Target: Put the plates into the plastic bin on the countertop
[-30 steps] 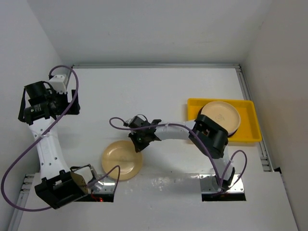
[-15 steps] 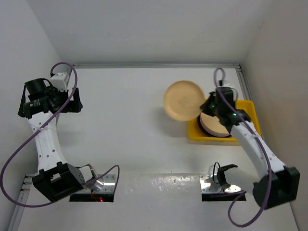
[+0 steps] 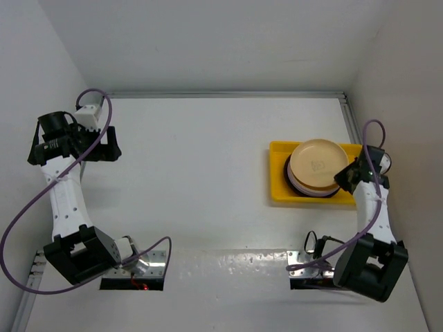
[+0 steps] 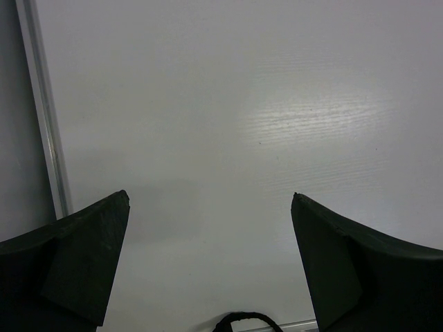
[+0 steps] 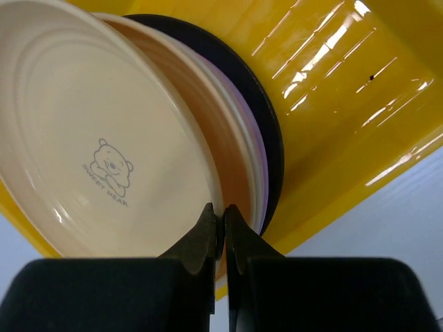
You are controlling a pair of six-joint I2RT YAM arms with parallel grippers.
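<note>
A tan-yellow plate (image 3: 318, 166) with a small bear print lies on top of a stack of plates in the yellow plastic bin (image 3: 279, 192) at the right of the white countertop (image 3: 201, 159). My right gripper (image 3: 344, 178) is shut on this plate's near right rim; in the right wrist view its fingers (image 5: 223, 225) pinch the rim of the plate (image 5: 90, 152), with lavender and dark plates (image 5: 266, 138) under it in the bin (image 5: 339, 90). My left gripper (image 3: 104, 149) is open and empty over the bare countertop (image 4: 242, 124) at the far left.
Metal edge rails run along the back (image 3: 221, 95) and the right side (image 3: 360, 145) of the countertop. A rail also shows at the left in the left wrist view (image 4: 45, 117). White walls close in the back and both sides.
My right arm carried the tan-yellow plate from the front middle of the table, up past the bin's far left corner, and down onto the stack in the bin. The left arm barely moved.
</note>
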